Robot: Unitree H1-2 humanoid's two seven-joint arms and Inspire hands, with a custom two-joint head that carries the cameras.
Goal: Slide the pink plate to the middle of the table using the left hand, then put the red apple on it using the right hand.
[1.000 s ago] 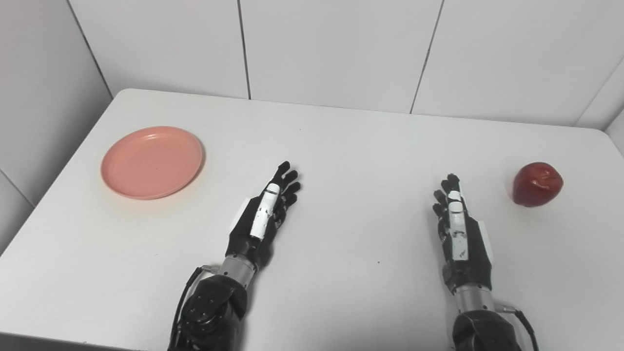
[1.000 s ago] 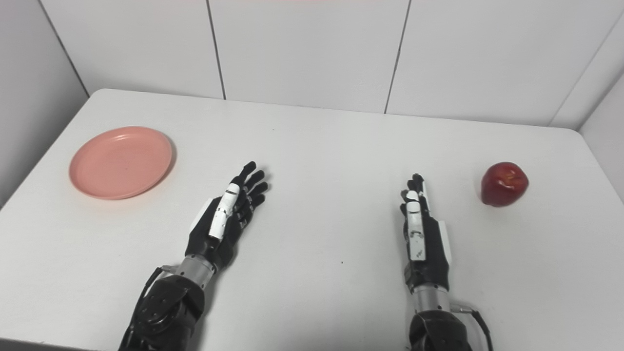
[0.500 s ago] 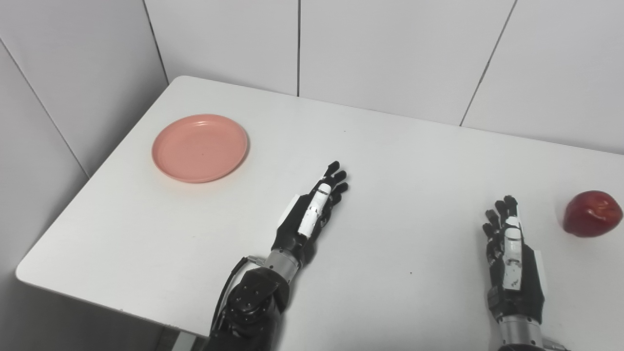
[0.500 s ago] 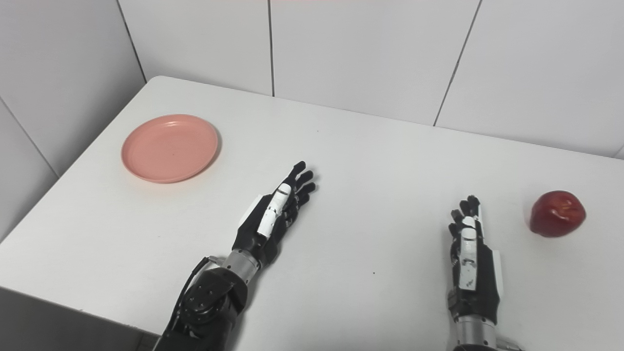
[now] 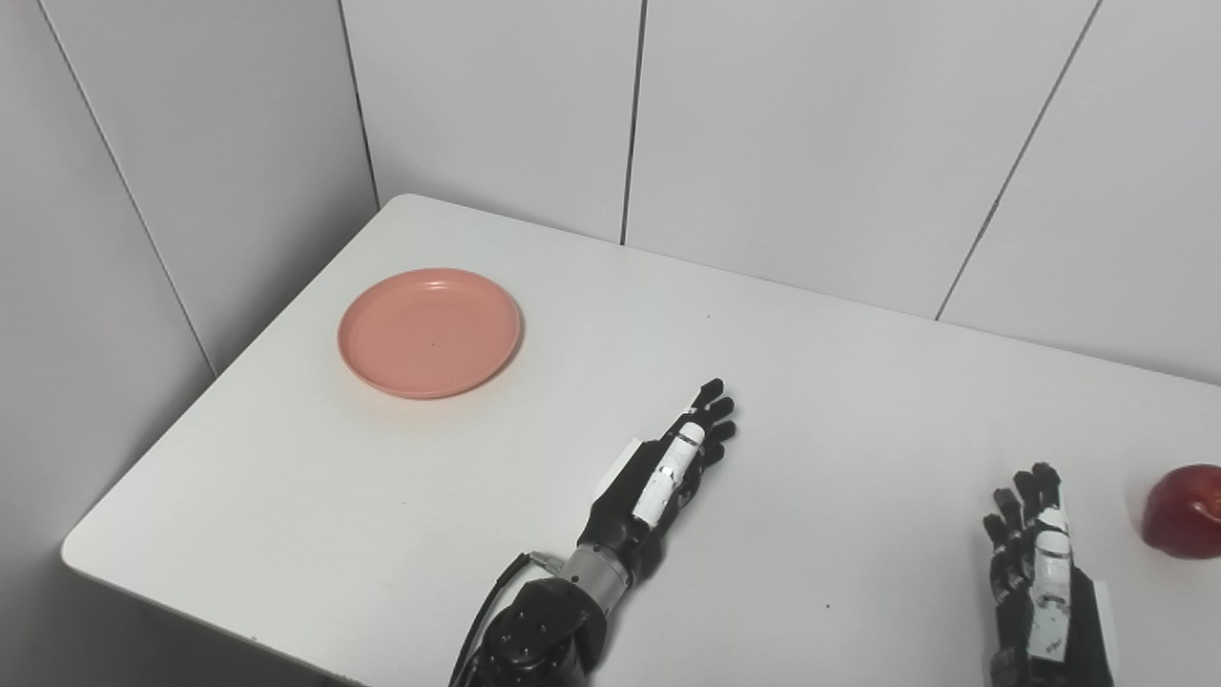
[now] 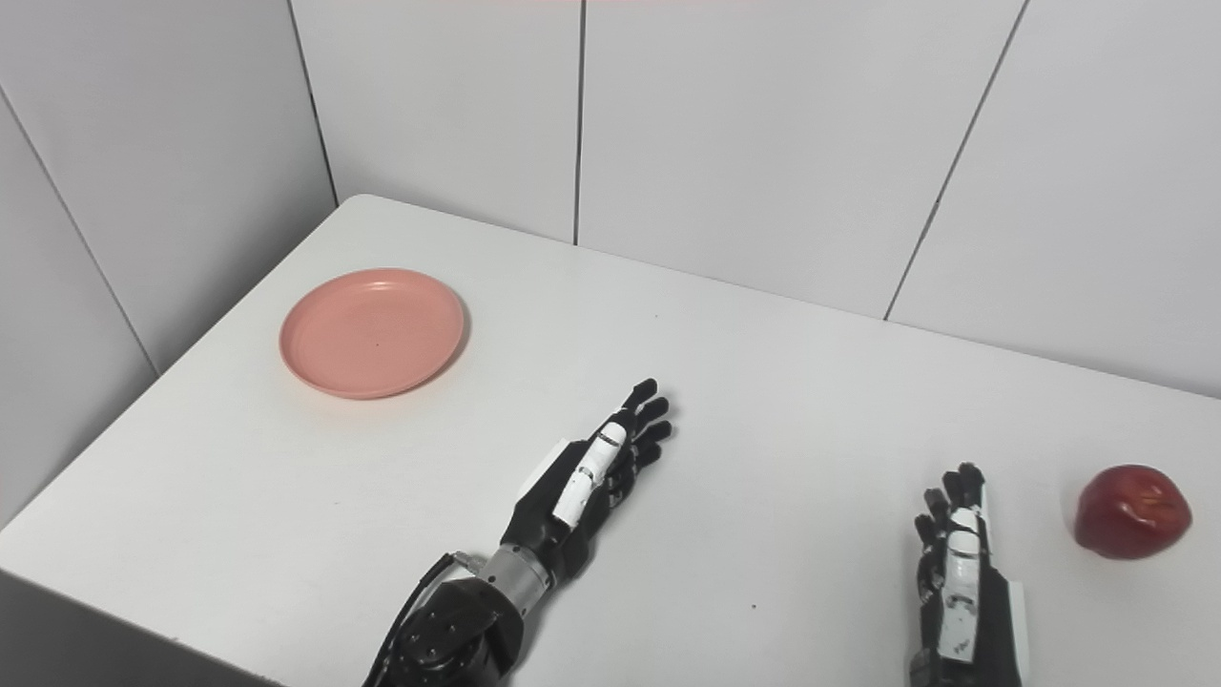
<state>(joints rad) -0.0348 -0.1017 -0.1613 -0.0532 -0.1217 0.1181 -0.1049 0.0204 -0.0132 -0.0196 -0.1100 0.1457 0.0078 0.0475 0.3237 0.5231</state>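
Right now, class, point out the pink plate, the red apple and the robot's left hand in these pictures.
pink plate [image 6: 372, 332], right eye view, on the middle of its flat inside.
red apple [image 6: 1132, 510], right eye view, on its front skin.
left hand [image 6: 593, 472], right eye view, on the white back of the hand.

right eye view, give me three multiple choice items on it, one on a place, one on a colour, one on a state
1. Where is the plate?
A. far left part of the table
B. beside the apple
C. under the right hand

2. What colour is the apple?
A. green
B. red
C. yellow

3. What is the left hand doing?
A. holding the plate
B. holding the apple
C. open, holding nothing

Key: 1 A, it lies near the left edge, apart from both hands; 2 B, its skin is dark red; 3 C, its fingers are spread with nothing in them, like the right hand.
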